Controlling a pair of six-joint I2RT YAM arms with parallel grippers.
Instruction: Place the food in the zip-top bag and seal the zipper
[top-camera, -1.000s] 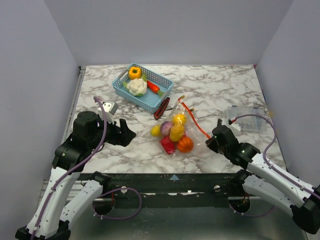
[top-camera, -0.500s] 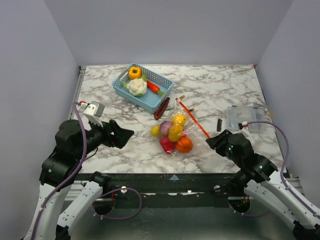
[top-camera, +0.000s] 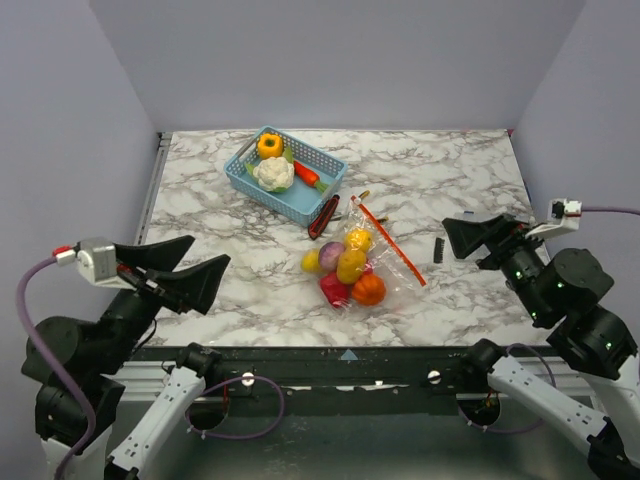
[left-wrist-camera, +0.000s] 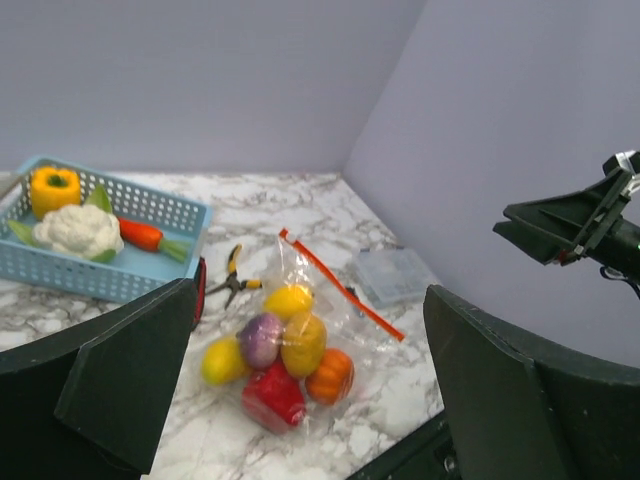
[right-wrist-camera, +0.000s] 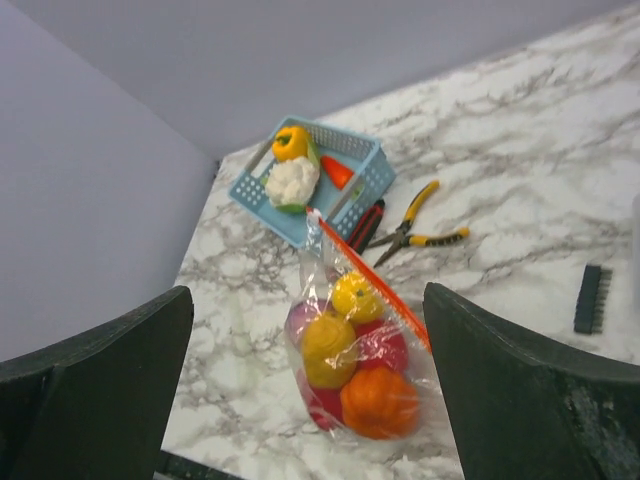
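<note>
The zip-top bag (top-camera: 350, 262) lies flat mid-table, holding the food (top-camera: 369, 289): yellow, purple, red and orange pieces bunched together. A yellow piece (top-camera: 312, 261) sits at the bag's left edge; I cannot tell whether it is inside. The zipper (top-camera: 390, 245) runs straight along the bag's right side. My left gripper (top-camera: 190, 268) hangs open, raised, well left of the bag. My right gripper (top-camera: 455, 235) is open too, raised to the right. Both wrist views frame the bag (left-wrist-camera: 300, 335) (right-wrist-camera: 350, 370) and zipper (left-wrist-camera: 340, 290) (right-wrist-camera: 372, 287) far beyond empty open grippers (left-wrist-camera: 308, 295) (right-wrist-camera: 308, 295).
A blue basket (top-camera: 240, 172) at the back holds a cauliflower, an orange pepper and a carrot. Red-handled pliers (top-camera: 323, 215) lie by its front corner, with yellow-handled pliers (right-wrist-camera: 415, 230) beside them. A small black strip (top-camera: 438, 248) and a clear box (left-wrist-camera: 390, 275) lie right of the bag.
Both arms pulled back from the bag and rose off the table. The right gripper went from shut beside the zipper's near end to open; the left opened wider. The zipper now lies straighter.
</note>
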